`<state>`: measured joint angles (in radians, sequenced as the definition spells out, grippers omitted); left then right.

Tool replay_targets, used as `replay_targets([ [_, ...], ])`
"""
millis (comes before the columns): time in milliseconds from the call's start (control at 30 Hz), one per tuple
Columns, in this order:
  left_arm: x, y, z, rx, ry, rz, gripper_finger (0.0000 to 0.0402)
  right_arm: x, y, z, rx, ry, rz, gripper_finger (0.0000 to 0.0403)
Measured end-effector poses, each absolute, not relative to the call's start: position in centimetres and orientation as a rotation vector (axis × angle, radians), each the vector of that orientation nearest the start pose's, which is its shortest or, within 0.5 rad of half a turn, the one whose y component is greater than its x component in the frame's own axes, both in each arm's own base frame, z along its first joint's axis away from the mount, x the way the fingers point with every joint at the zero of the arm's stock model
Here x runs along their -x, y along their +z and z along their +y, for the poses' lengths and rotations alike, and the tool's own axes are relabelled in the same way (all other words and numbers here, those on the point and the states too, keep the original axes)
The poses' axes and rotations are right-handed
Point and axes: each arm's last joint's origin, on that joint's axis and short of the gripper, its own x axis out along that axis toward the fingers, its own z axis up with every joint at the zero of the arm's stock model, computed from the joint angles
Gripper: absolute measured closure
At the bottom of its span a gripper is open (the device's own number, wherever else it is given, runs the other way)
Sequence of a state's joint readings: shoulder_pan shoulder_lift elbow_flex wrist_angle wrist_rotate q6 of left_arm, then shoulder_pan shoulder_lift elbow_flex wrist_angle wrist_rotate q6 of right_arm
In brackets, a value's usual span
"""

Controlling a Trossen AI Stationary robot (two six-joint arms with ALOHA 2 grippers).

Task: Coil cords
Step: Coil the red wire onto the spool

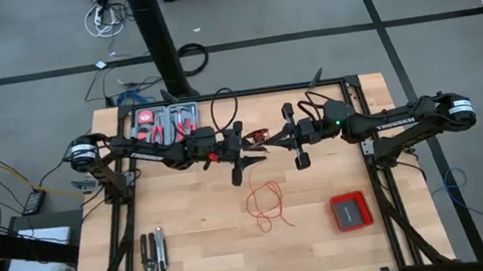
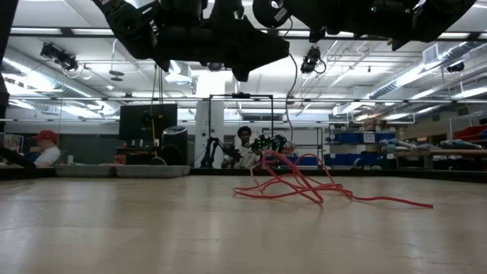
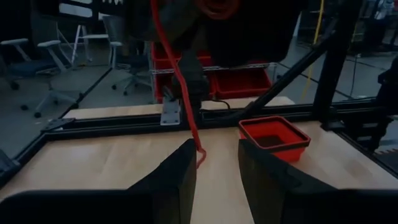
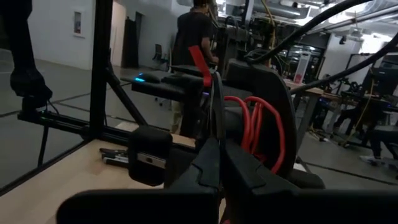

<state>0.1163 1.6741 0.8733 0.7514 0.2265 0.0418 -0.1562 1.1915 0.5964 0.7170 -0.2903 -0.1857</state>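
The cord is one thin red wire. Part of it is wound as a small coil on a black spool held above the table's middle, between my two grippers. From the coil a strand hangs down to loose loops lying on the wooden table. My right gripper is shut at the spool. My left gripper faces it, level and open. The strand hangs just past the left gripper's fingertips, and I see no touch. My right gripper pinches a thin dark plate beside the red coil between its two fingers, apparently the spool's flange seen edge on. The fingers come level from the table's right side. Spool and coil are lifted clear of the table, and the strand hangs slack below.
A flat red square box sits near the right front. Pliers lie at the left front, and an open tool case is at the far left. A black frame borders the table.
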Motion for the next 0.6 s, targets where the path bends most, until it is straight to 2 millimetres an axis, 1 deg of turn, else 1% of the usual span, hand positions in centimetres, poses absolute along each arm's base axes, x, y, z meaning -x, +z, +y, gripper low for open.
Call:
replay_targets([
  [267, -35.50, 22.78, 3.52, -0.045, -0.123, 0.040, 0.0280, -25.18, 27.42, -2.90, 0.219, 0.129, -0.148, 0.0400],
  [367, -35.50, 22.78, 3.60, -0.045, -0.094, 0.040, 0.0285, -25.20, 27.44, -2.77, 0.221, 0.134, -0.150, 0.0400],
  [600, -35.52, 22.94, 3.72, -0.045, -0.051, 0.025, 0.0324, -25.21, 27.43, -2.66, 0.220, 0.132, -0.149, 0.0400],
])
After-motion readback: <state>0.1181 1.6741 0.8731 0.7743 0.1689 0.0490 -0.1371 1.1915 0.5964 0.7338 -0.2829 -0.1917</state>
